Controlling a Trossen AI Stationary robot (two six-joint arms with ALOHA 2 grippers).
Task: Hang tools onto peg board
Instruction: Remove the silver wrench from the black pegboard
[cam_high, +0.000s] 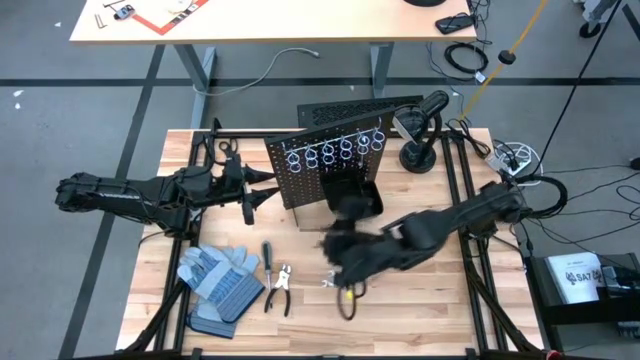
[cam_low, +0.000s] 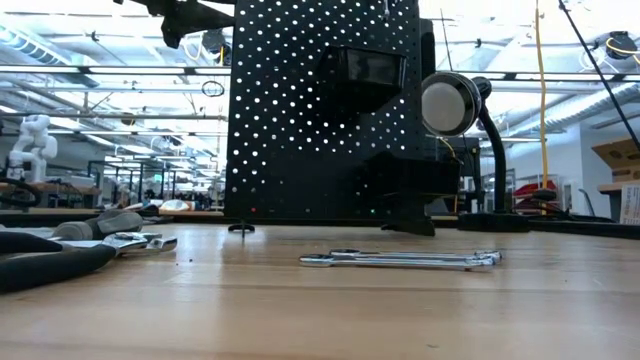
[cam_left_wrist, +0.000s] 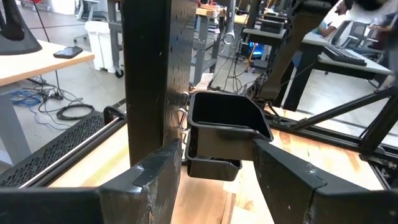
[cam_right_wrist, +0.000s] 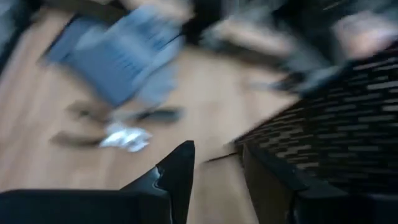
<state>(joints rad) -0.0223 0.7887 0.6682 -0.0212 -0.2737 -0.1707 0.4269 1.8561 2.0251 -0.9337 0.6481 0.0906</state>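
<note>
The black peg board (cam_high: 330, 165) stands upright at the table's middle, with silver rings (cam_high: 335, 150) along its top and a black bin (cam_left_wrist: 224, 118) on its near face. My left gripper (cam_high: 255, 195) is open, level with the board's left edge (cam_left_wrist: 146, 74); I cannot tell whether a finger touches it. My right gripper (cam_right_wrist: 217, 180), blurred, is open above the table in front of the board, nothing between its fingers. A screwdriver (cam_high: 268, 258), pliers (cam_high: 281, 290) and silver wrenches (cam_low: 400, 260) lie flat on the wood.
Grey-and-blue gloves (cam_high: 220, 280) lie at the near left. A black desk lamp (cam_high: 420, 125) stands right of the board at the far side, with cables (cam_high: 510, 160) beyond it. The screwdriver (cam_low: 135, 242) lies by the pliers. Bare wood shows along the near edge.
</note>
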